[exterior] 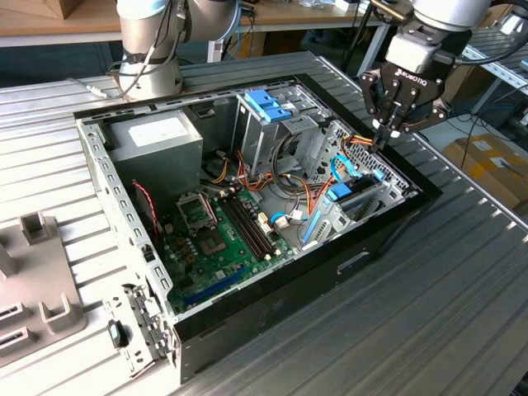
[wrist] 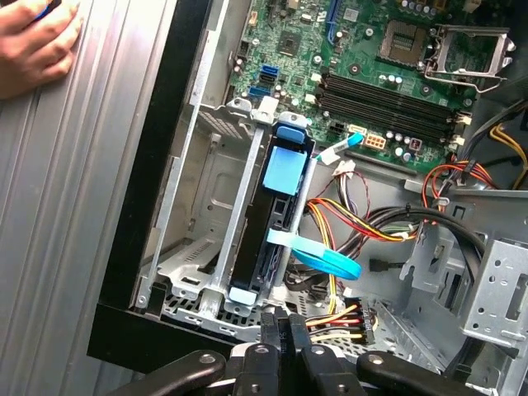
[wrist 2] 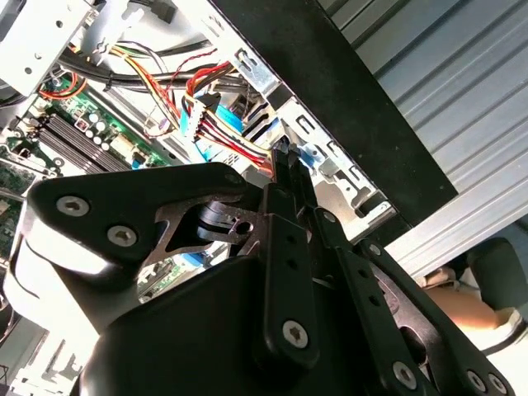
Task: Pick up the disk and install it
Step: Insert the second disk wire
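1. Nearest the lens in both wrist views are the jaws. They are nearly closed, most likely on the bundle of coloured wires.
2. The disk point(wrist: 276, 239), as far as I can judge, stands on edge in the metal bay point(wrist: 239, 214) directly beyond the jaw tips. Its dark side shows, and a blue carrier tab point(wrist: 286, 169) sits at its far end.
3. Risk: if it is not fully seated, a push from closed tips could skid off the narrow edge and tilt it in the rails.
4. Risk: the bundle of coloured wires point(wrist: 346, 219) seems to be in the jaws' grip, and the blue flat cable point(wrist: 326, 260) lies close by, so a sideways move could snag or unplug them.
5. Risk: a person's hand point(wrist: 33, 45) rests on the bench point(exterior: 445, 313) beyond the case wall point(exterior: 272, 305), within the arm's possible sweep.
6. Writing: the disk's label is hidden. The grey power-supply box point(exterior: 157, 140), well away from the jaws, carries a white sticker whose print is too small to read. The lettering on the gripper body is left unread.
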Controlling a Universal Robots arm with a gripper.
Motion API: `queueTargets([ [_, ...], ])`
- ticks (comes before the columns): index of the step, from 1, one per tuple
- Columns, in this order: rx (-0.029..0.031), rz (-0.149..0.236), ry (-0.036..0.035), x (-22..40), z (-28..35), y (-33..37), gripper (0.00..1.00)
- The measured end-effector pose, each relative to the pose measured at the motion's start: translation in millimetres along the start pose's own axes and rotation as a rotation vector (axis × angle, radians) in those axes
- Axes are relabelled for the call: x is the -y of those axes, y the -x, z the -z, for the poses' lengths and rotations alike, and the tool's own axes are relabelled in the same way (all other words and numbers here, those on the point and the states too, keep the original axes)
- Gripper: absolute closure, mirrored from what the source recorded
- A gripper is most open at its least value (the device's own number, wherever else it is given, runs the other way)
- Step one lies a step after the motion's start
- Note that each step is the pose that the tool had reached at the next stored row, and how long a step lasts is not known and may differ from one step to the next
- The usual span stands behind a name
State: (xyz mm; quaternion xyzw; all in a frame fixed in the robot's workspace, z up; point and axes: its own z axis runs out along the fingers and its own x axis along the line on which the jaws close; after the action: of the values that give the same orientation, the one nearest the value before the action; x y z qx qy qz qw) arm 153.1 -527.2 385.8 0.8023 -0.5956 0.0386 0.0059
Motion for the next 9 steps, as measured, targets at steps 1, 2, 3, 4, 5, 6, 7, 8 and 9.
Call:
queueTargets([
  [1,0.0000,0.000,0.0000,0.0,0.0,0.0,0.84],
  [2,0.0000,0.000,0.0000,0.0,0.0,0.0,0.84],
  [3,-0.0001,0.000,0.0000,0.0,0.0,0.0,0.84],
  [4,0.0000,0.000,0.0000,0.0,0.0,0.0,0.84],
  [5,-0.0001,0.000,0.0000,0.0,0.0,0.0,0.84],
  [6,0.0000,0.000,0.0000,0.0,0.0,0.0,0.84],
  [7,0.0000,0.000,0.0000,0.0,0.0,0.0,0.84],
  [8,0.0000,-0.003,0.0002,-0.2,-0.2,0.1,0.84],
  [9,-0.0005,-0.017,0.0012,-0.2,-0.3,0.1,0.84],
])
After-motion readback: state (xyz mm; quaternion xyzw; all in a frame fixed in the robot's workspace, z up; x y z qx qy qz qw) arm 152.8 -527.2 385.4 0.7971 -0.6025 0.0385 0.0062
